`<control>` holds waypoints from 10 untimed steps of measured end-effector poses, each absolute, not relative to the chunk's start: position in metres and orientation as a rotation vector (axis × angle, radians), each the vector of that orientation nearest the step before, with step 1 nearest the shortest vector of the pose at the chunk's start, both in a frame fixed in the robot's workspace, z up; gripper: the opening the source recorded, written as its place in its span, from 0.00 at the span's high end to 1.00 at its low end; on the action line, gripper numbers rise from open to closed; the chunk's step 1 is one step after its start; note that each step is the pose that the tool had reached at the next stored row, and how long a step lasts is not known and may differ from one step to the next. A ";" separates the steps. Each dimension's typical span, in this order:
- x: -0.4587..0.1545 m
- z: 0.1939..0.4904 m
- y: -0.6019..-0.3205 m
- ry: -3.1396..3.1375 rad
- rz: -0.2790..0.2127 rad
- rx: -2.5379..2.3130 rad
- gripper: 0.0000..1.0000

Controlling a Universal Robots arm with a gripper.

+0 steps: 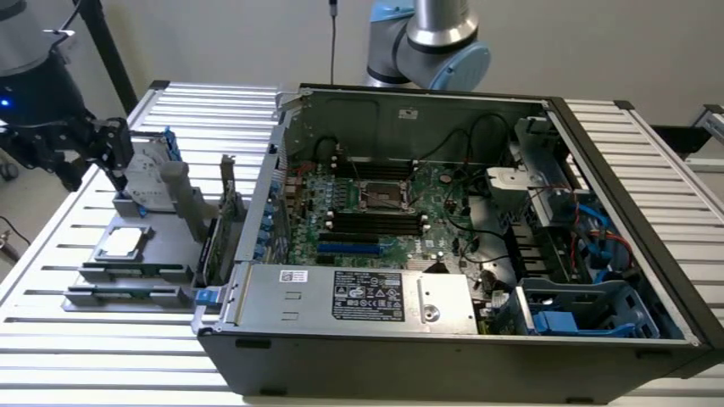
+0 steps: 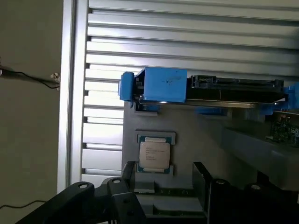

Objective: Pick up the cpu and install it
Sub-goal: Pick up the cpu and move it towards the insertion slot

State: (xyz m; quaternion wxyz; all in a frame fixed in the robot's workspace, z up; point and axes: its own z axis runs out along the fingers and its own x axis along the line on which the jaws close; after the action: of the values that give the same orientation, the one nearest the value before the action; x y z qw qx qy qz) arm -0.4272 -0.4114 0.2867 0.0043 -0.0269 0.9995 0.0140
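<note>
On the slatted metal table [image 1: 114, 356], cpu [image 1: 122, 243] near empty, wide-apart jaws; pale wall [image 1: 226, 42] behind.

Robotics lab w/ a PC-assembly test rig, not a home or office. Evidence: slatted aluminium-profile worktop [image 1: 80, 356] (rig-building stock, not furniture), an industrial robot arm [image 1: 442, 38] w/ grey metal links and blue joint caps rising behind the work, and a bare pale wall [image 1: 226, 42]. An open desktop PC case [image 1: 453, 365] lies on its side, motherboard [image 1: 385, 208], PSU [image 1: 351, 297] and cabling exposed. At the exterior view's left, a grey fixture [image 1: 164, 254] holds loose PC parts in fitted slots.
</note>
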 end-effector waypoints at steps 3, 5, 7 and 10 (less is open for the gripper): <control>-0.427 0.281 -0.413 3.131 0.044 -0.096 0.33; -0.427 0.278 -0.414 3.131 0.044 -0.101 0.33; -0.427 0.274 -0.415 3.131 0.044 -0.105 0.33; -0.427 0.268 -0.416 3.131 0.044 -0.110 0.33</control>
State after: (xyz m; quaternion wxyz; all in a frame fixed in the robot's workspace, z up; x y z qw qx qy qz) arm -0.4272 -0.4163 0.2684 0.0042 -0.0352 0.9993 0.0140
